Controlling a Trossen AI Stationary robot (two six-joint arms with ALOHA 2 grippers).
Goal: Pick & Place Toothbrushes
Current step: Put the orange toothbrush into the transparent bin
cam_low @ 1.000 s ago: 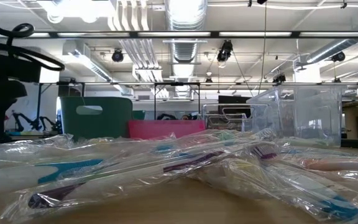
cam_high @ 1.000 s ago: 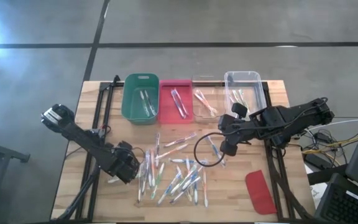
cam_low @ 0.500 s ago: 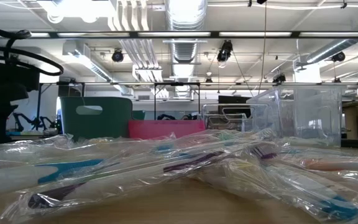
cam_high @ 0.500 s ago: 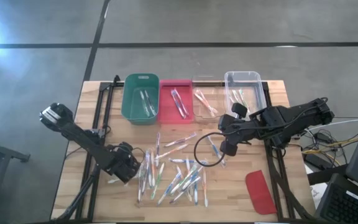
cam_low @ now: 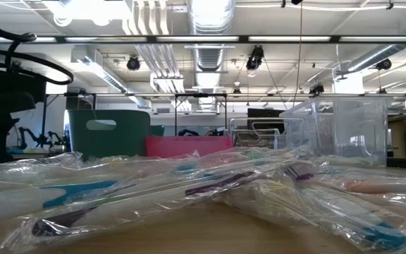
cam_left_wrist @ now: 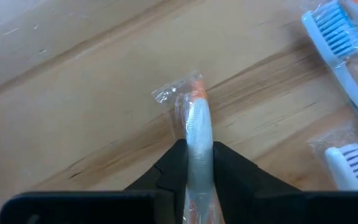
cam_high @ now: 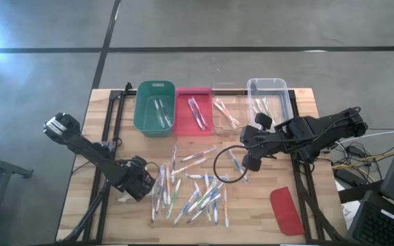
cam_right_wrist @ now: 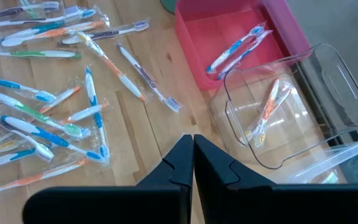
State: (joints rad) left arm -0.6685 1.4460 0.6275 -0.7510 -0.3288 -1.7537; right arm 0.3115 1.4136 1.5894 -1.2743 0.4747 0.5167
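Note:
Several toothbrushes (cam_high: 190, 190) in clear wrappers lie scattered on the wooden table's middle; they fill the foreground of the low view (cam_low: 189, 187). My left gripper (cam_high: 137, 182) stands at the pile's left edge, pointing steeply down, shut on one wrapped toothbrush (cam_left_wrist: 197, 124) that has a pale handle and an orange end. My right gripper (cam_high: 248, 161) hangs shut above the pile's right side, with nothing between its fingers (cam_right_wrist: 193, 155). More toothbrushes lie in the bins at the far edge. My left gripper pinches the wrapped toothbrush's pale handle (cam_left_wrist: 198, 144) between its two fingers (cam_left_wrist: 178, 167), one on each long side. The fingers come from above, slanting steeply down. The orange end (cam_left_wrist: 196, 94) and the wrapper's tip stick out beyond the fingertips, against the wooden tabletop.
Along the far edge stand a green bin (cam_high: 154, 108), a pink bin (cam_high: 193, 109) and two clear bins (cam_high: 227, 109) (cam_high: 268, 97), each with toothbrushes inside. A flat red lid (cam_high: 286, 210) lies at the near right. Bare wood (cam_high: 115, 130) shows at the left.
My left gripper has tipped a little more steeply down at the pile's left edge, staying over the same spot. The pile has not moved.

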